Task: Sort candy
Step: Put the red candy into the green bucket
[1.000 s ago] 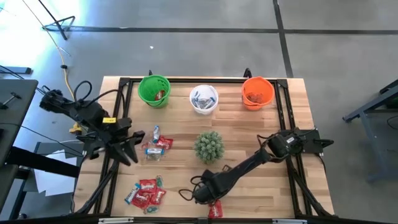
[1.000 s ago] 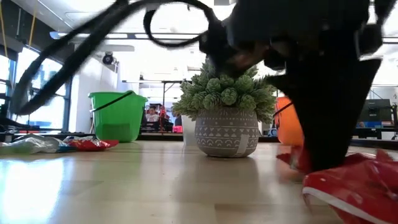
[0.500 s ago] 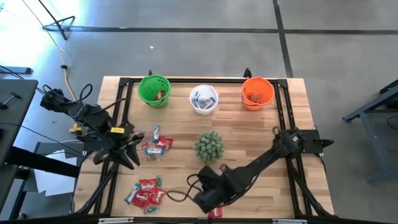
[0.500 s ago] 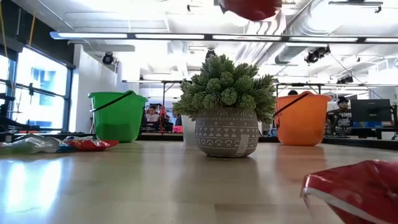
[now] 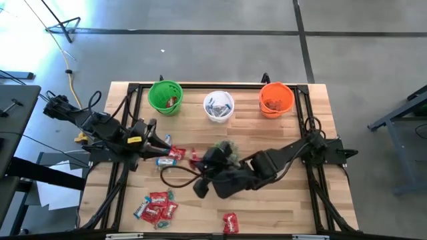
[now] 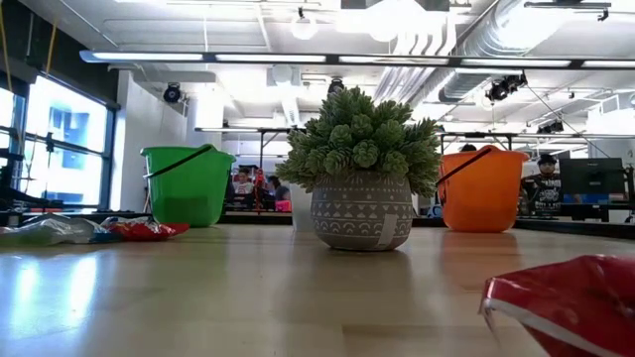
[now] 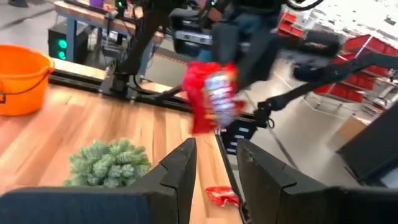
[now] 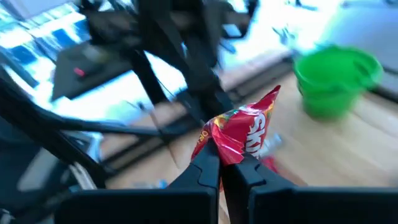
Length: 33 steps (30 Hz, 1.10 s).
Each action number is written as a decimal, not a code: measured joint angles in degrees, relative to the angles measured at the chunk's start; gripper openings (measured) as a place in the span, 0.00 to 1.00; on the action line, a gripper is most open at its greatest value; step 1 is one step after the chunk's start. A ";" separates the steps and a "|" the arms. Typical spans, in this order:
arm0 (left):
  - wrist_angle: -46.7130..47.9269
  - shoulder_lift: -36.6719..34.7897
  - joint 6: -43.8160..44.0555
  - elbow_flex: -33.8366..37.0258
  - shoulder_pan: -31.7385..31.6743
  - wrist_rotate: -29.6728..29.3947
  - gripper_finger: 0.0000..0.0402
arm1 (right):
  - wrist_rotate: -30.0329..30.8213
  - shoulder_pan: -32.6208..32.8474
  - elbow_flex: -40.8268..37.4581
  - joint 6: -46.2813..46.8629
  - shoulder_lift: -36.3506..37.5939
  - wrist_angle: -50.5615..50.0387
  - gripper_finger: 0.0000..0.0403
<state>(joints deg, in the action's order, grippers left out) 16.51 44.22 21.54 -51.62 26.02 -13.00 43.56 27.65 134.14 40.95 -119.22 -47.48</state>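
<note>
While raised above the surface [image 5: 267, 200] near the plant [image 6: 362, 174], the right end effector [image 8: 222, 167] is clamped on a red candy [image 8: 241, 132], fingers pinching its lower edge; in the high view that candy [image 5: 194, 160] shows just beside the plant's left side. The left end effector [image 7: 214, 168] sits at the surface's left side, pointing toward the right arm, fingers parted, grasping nothing. Candy elsewhere: a small cluster [image 5: 168, 155] just beside the left end effector, a pile [image 5: 155, 207] near the front left corner, one red piece [image 5: 230, 223] at the front edge, close to the low camera [image 6: 566, 302]. At the back stand a green cup [image 5: 165, 97], white cup [image 5: 219, 106] and orange cup [image 5: 276, 99], each with candy inside.
</note>
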 joint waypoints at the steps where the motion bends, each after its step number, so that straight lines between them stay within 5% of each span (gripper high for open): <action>1: -0.40 0.14 -0.26 -0.02 -0.12 -0.21 0.26 | -0.21 -0.20 0.30 -2.53 0.00 2.69 0.00; 9: -5.77 2.00 -3.51 0.02 -0.18 -0.10 0.26 | 0.99 -1.36 0.80 -15.21 0.11 13.32 0.00; 16: -10.81 4.01 -10.75 0.02 -0.18 4.88 0.26 | 0.59 -1.85 0.80 -15.96 0.09 13.53 0.00; 33: -14.39 4.53 -18.52 0.02 -0.94 2.17 0.26 | -4.29 -0.57 0.80 -20.46 0.09 21.21 0.00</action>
<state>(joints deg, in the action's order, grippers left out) 2.12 48.74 3.03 -51.59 25.08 -10.84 39.26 27.09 134.93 20.49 -119.13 -26.27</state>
